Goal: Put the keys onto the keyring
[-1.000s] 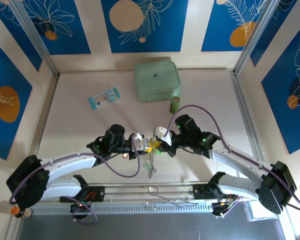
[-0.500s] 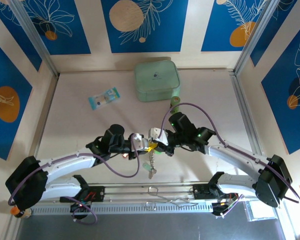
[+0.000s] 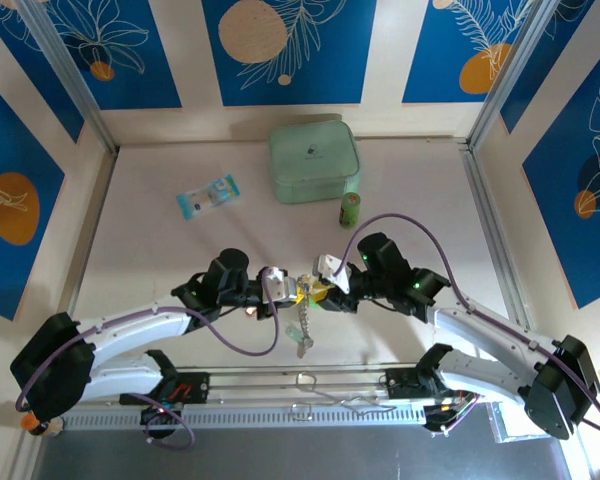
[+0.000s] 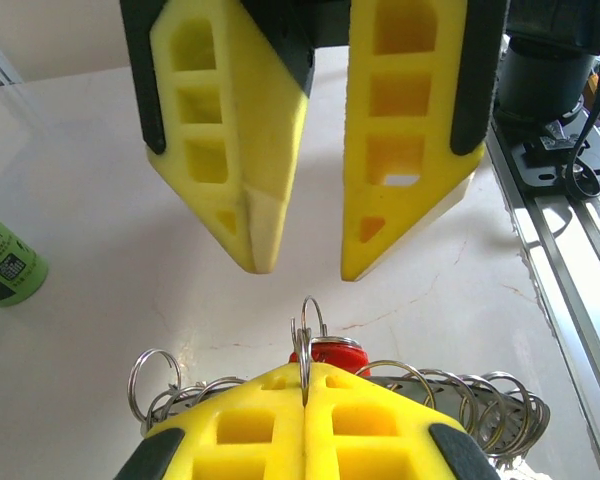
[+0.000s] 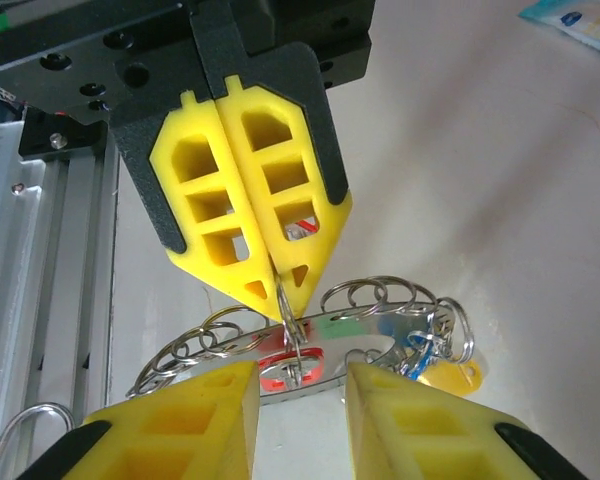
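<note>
The left gripper [image 5: 280,292] was found fully closed, its tips pinching one small upright loop of the keyring [image 5: 380,297] and holding the bundle up at mid-table, between the two arms. The keys [image 3: 300,325] hung from that bundle toward the near edge. The right wrist view showed a red head directly under the pinched loop and green, blue and yellow heads off to one side. Whether the lowest key touched the table [image 3: 160,250] could not be determined, nor which keys were already threaded. The right gripper [image 4: 298,270] stood partly open and empty, facing the left gripper tip to tip. The pinched loop lay straight ahead of it, edge-on and in line with the gap between its jaws. The keyring's row of loops ran crosswise to that line of approach. As the only free gripper, and close by, the right one was judged best placed for the next move. Against the overhead view from half a second earlier, the right arm had drawn back toward its own side, widening the gap. The left arm and the bundle showed no evident shift.
</note>
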`<action>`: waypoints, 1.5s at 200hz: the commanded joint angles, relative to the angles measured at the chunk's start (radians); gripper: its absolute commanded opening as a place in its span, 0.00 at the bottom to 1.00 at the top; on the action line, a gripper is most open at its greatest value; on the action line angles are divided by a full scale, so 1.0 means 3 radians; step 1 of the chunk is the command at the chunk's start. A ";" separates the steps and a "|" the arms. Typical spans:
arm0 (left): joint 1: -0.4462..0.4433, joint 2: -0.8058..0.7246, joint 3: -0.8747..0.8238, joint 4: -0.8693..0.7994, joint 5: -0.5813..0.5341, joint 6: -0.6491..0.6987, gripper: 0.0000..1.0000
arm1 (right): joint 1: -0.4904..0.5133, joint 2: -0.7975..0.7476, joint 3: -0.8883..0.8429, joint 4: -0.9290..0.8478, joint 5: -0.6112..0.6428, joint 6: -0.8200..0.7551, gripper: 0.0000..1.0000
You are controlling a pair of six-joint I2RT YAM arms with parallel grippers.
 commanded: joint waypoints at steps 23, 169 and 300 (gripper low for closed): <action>-0.0028 -0.0076 -0.0017 0.0214 0.0020 0.0048 0.00 | 0.0014 0.0075 -0.0048 0.0193 -0.0069 0.0232 0.30; -0.0026 -0.0113 -0.0058 0.0279 0.0092 0.0028 0.00 | -0.0018 0.0278 0.0061 0.0000 0.0034 0.0070 0.03; -0.0026 -0.0104 -0.0101 0.0392 0.0134 -0.0035 0.00 | 0.0024 0.0093 -0.0095 0.0313 -0.0176 0.0123 0.33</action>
